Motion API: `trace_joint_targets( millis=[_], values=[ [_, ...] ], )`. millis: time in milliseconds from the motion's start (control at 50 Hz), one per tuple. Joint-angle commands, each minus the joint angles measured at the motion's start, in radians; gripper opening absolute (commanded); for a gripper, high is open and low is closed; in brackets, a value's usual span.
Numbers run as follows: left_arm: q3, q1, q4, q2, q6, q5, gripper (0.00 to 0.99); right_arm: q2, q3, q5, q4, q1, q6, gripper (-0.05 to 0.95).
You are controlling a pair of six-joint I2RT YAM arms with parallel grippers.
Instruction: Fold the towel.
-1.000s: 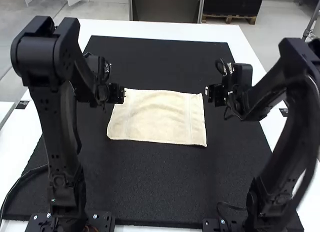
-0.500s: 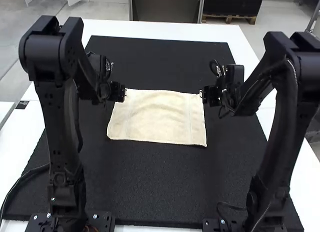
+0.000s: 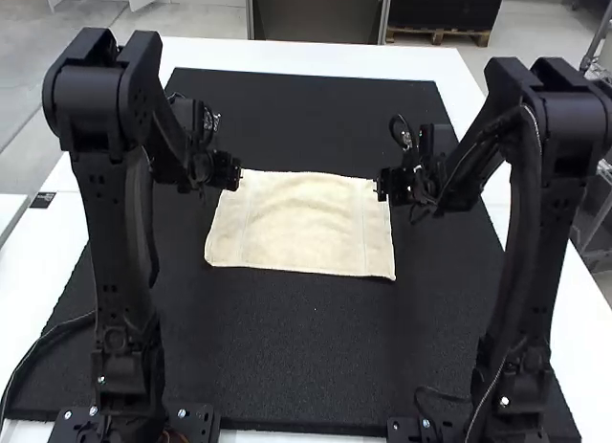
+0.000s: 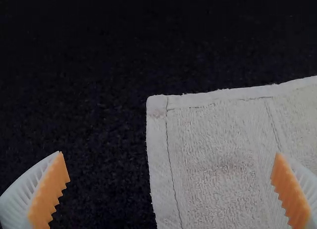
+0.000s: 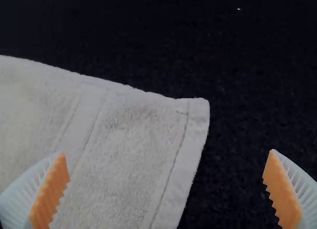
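The cream towel [image 3: 304, 223] lies spread flat on the black mat. At its far left corner is my left gripper [image 3: 239, 173], and at its far right corner my right gripper [image 3: 379, 188]. In the left wrist view my left gripper [image 4: 171, 174] stands wide open, with a corner of the towel [image 4: 213, 155] between and below its fingers. The right wrist view has my right gripper [image 5: 166, 174] wide open too, another corner of the towel [image 5: 133, 145] lying between its fingers.
The black mat [image 3: 306, 347] covers most of the white table [image 3: 287, 55]. Mat surface extends around the towel on all sides.
My right gripper has moved left, to the towel's far right corner. My left gripper has shifted very slightly. The towel has not moved.
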Motion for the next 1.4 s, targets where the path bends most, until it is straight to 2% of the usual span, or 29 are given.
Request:
trace_joint_targets(
  millis=[0, 720, 1380],
  values=[
    [0.041, 0.01, -0.001, 0.017, 0.02, 0.023, 0.957, 0.013, 0.04, -0.022, -0.007, 0.017, 0.013, 0.91],
    [0.128, 0.01, -0.008, 0.137, 0.018, 0.026, 0.956, 0.124, 0.135, -0.048, -0.045, 0.02, 0.021, 0.91],
    [0.125, 0.008, -0.008, 0.147, 0.029, 0.024, 0.954, 0.176, 0.176, -0.046, -0.045, 0.023, 0.033, 0.91]
  ],
)
